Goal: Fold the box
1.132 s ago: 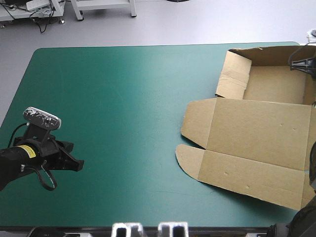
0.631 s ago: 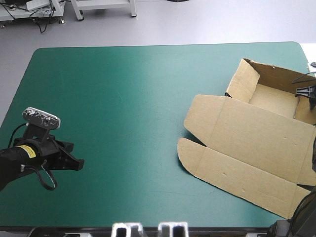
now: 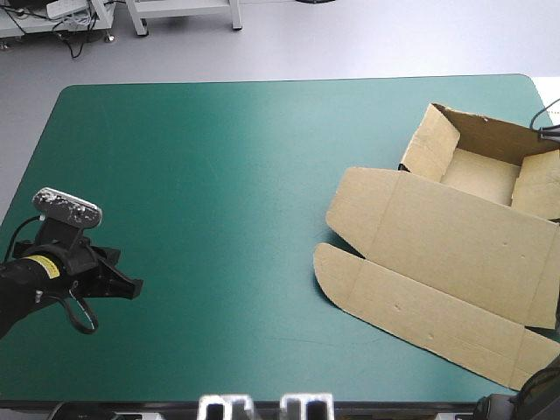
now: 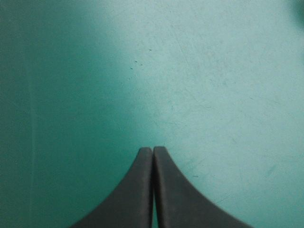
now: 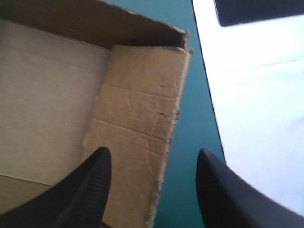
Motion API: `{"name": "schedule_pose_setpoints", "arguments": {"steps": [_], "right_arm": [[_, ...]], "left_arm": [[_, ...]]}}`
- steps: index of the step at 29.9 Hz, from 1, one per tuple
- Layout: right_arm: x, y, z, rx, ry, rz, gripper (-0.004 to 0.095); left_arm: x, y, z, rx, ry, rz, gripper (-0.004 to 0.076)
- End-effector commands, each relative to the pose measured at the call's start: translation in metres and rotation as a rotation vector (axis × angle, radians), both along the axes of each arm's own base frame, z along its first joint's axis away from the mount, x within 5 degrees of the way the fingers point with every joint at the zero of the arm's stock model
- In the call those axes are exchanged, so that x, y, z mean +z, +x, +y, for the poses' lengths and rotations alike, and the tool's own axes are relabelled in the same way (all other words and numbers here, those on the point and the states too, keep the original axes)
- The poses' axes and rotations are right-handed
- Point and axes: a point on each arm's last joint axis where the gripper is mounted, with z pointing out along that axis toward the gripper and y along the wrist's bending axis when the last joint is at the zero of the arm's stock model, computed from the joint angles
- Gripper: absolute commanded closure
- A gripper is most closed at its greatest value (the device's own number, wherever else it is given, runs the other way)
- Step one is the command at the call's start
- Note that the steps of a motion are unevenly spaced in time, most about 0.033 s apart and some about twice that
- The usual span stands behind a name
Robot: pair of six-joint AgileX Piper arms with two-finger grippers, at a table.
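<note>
Box (image 3: 446,236) lies along the table's right edge, its tray end toward the far right corner. Against the earliest picture it has been swung round, so its sides now run askew to the table's edges. It has held that place since just before.

The lid (image 3: 442,232) lies flat, reaching toward the near edge. The far wall (image 3: 490,127) and the inner wall (image 3: 433,144), the one facing the table's middle, stand raised. The side flap (image 3: 535,185) by the right edge leans in over the tray floor instead of standing tucked; the right wrist view shows it close (image 5: 137,128).

The right gripper (image 5: 153,153), which earlier hung over the tray, has drawn back toward the right edge. Its fingers stand apart, released, with the flap's ragged outer edge between them. I judge the flap let go but not locked, so tucking remains.

The left gripper (image 3: 131,287) is clenched on nothing (image 4: 153,149) over the bare teal-green cover (image 3: 219,175) near the near left corner. It has slid slightly toward the left edge.
</note>
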Motion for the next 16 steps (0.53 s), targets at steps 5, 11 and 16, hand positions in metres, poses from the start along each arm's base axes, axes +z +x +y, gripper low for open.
{"name": "schedule_pose_setpoints", "arguments": {"steps": [5, 11, 16], "right_arm": [[0.097, -0.065, 0.054, 0.080, 0.059, -0.319, 0.0915], [0.141, -0.116, 0.094, 0.164, 0.018, -0.469, 0.0911], [0.142, -0.154, 0.117, 0.210, -0.007, -0.479, 0.0911]], "left_arm": [[0.022, 0.000, 0.000, 0.008, -0.052, -0.211, 0.0734], [0.006, -0.015, 0.002, 0.004, -0.071, -0.221, 0.0734], [-0.033, -0.025, 0.004, 0.003, -0.070, -0.185, 0.0734]]}}
